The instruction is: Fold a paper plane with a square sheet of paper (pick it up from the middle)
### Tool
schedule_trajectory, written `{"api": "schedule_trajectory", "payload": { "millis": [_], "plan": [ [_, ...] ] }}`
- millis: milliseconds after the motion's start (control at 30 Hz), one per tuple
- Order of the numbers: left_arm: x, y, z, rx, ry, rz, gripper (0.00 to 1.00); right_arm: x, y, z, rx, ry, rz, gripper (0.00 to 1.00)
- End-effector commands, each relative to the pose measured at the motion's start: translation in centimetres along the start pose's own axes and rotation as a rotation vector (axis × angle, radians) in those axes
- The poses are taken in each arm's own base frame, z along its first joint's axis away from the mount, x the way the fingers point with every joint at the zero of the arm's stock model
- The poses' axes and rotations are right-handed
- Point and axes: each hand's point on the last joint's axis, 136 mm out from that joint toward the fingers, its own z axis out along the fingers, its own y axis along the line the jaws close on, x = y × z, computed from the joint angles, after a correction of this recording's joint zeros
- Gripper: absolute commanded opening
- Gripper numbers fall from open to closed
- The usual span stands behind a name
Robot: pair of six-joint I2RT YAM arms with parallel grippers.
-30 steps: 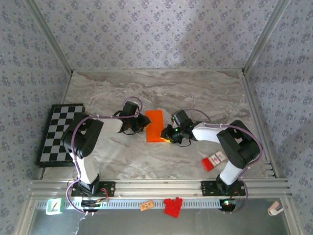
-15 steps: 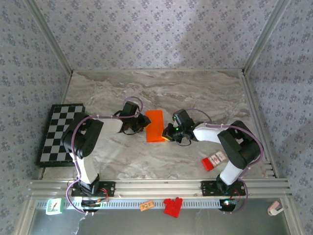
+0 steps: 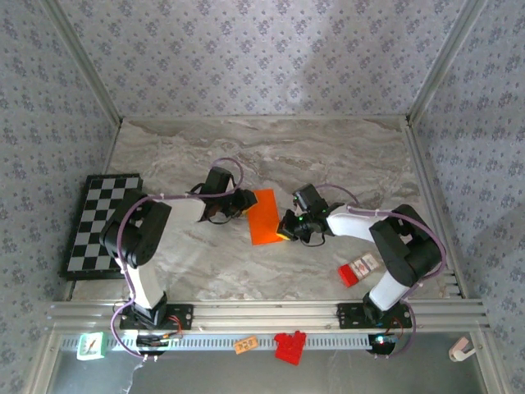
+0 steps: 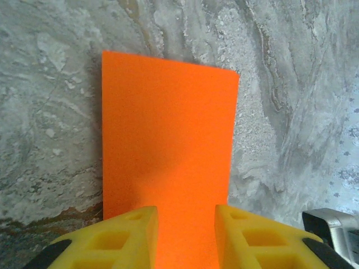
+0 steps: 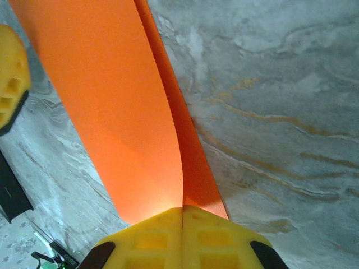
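Nearest, on the rail in front of the arm bases, lie red plastic blocks point(image 3: 289, 346) and a small orange tag point(image 3: 244, 345). On the bench point(image 3: 344, 156), a red-and-white box point(image 3: 358, 269) sits by the right arm's base.

Mid-bench lies the orange sheet point(image 3: 264, 217) (folded double, a slim rectangle from above), between the two end effectors. The right end effector point(image 3: 285, 228) is clenched on the sheet's near right edge; its wrist view shows only the upper layer pinched where the yellow fingers meet point(image 5: 182, 216). The left end effector point(image 3: 243, 207) is released, its fingers parted at the sheet's left edge, with the orange point(image 4: 168, 140) running between them point(image 4: 183, 216).

A checkerboard point(image 3: 94, 226) lies at the left edge of the bench.
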Motion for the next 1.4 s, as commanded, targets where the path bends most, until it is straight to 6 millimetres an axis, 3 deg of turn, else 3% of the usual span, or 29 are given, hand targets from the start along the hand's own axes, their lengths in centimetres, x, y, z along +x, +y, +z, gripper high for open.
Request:
{"api": "schedule_trajectory", "payload": {
  "millis": [0,433,633,967,1367],
  "plan": [
    [-0.1,-0.6,0.7,0.039,0.036,0.021,0.32,-0.1,0.0,-0.6,0.031,0.009,-0.014,0.02],
    [1.0,1.9,2.1,-0.054,0.11,-0.023,0.31,0.1,-0.9,-0.1,0.09,0.041,0.01,0.03],
    [1.6,3.4,2.3,-0.12,0.134,-0.038,0.29,-0.5,1.5,-0.8,0.012,0.01,-0.047,0.03],
    [1.9,3.5,2.6,-0.141,0.15,-0.023,0.26,-0.9,5.5,-0.7,-0.114,0.008,-0.121,0.03],
    [2.2,3.9,2.6,-0.155,0.154,-0.026,0.24,-2.0,6.8,1.8,-0.15,-0.004,-0.109,0.02]
  ]
}}
